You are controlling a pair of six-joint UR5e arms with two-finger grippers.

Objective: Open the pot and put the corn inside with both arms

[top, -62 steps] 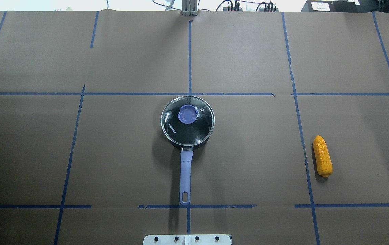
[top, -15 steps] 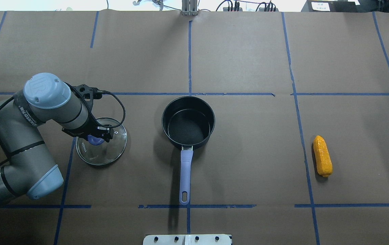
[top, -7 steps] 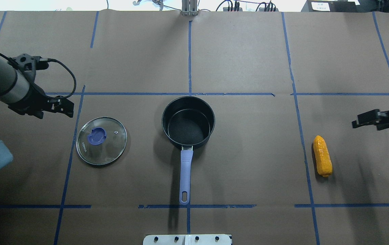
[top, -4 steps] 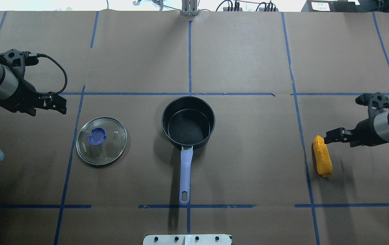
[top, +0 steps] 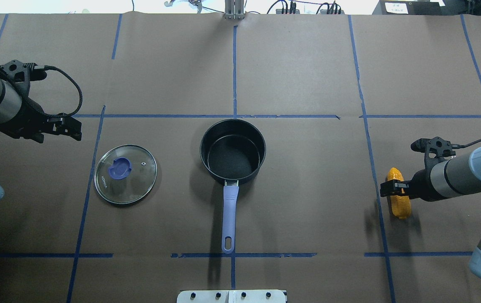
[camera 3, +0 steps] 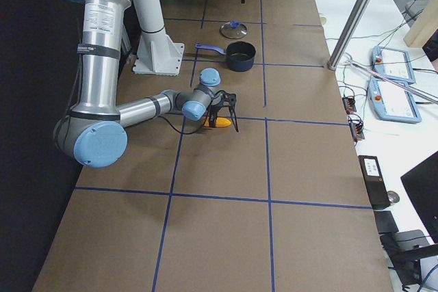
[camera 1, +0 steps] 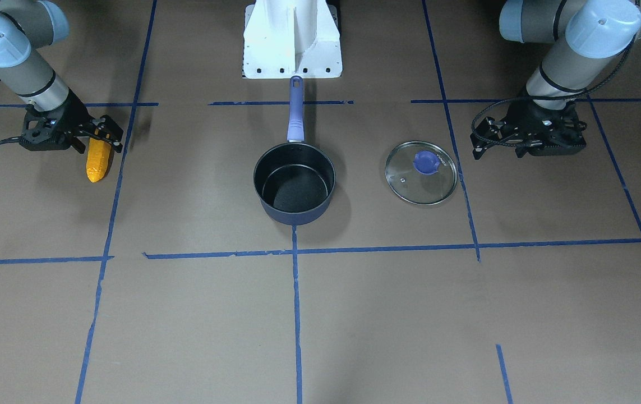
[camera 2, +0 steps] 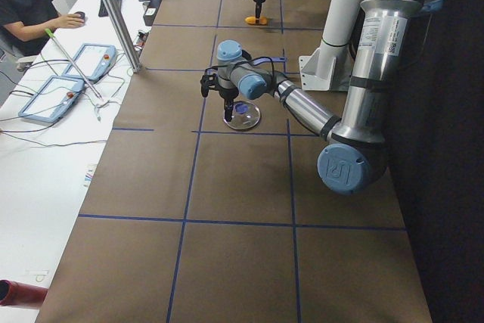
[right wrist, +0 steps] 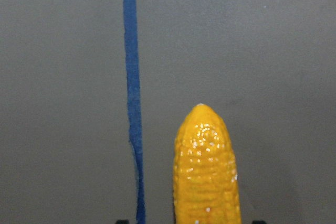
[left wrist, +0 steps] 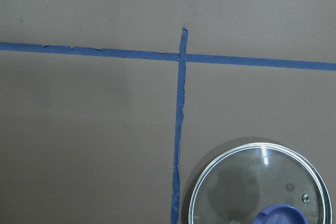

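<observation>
The pot (top: 232,151) stands open in the middle of the table, handle (top: 229,214) toward the robot; it also shows in the front view (camera 1: 294,182). Its glass lid (top: 125,174) lies flat on the table to the left, knob up. The corn (top: 400,202) lies at the right, also in the front view (camera 1: 97,164) and the right wrist view (right wrist: 206,166). My right gripper (top: 393,188) is open and low over the corn's far half, a finger on each side. My left gripper (top: 75,129) is open and empty, raised beyond and left of the lid.
Brown paper with blue tape lines (top: 235,115) covers the table. The white robot base (camera 1: 292,39) stands behind the pot handle. Control tablets and cables (camera 3: 393,73) lie on the white bench beyond the table's far edge.
My right arm has come in from the right and lowered its open gripper over the corn. My left arm, which earlier lifted off the lid and set it down, has moved clear of it.
</observation>
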